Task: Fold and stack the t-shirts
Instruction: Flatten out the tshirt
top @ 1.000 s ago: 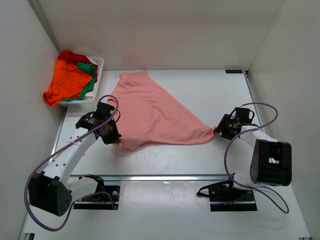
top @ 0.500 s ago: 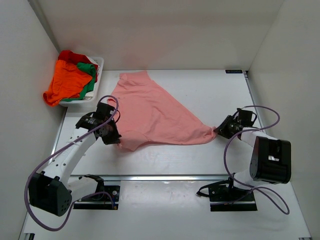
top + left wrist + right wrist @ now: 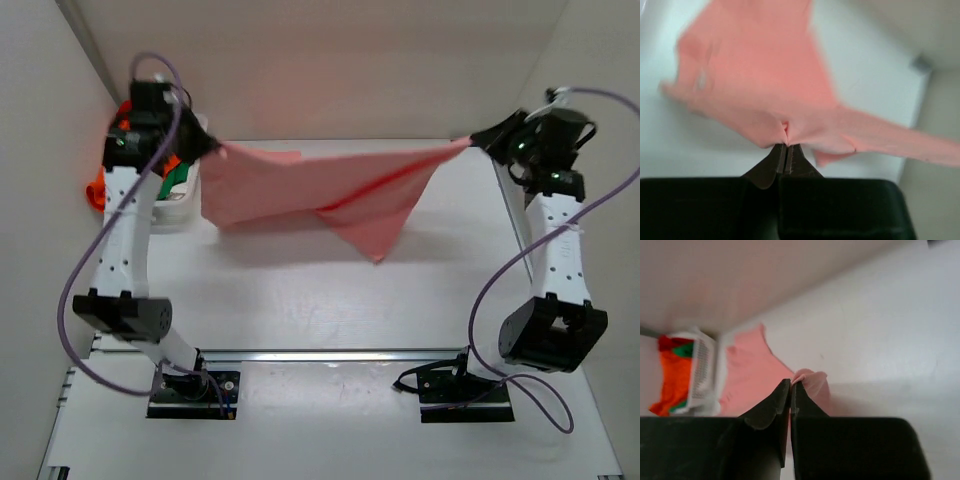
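One salmon shirt hangs stretched over the table between my two raised arms. My left fingers at 10 o'clock and right fingers at 2 each pinch a corner. The basket at 10 holds three more shirts.

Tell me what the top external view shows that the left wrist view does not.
Only the top view: the right hand, raised high, and the basket of other shirts. Only the left wrist view: the left hand close up, shut on a pucker of cloth. Both: the salmon pink t-shirt stretched above the table.
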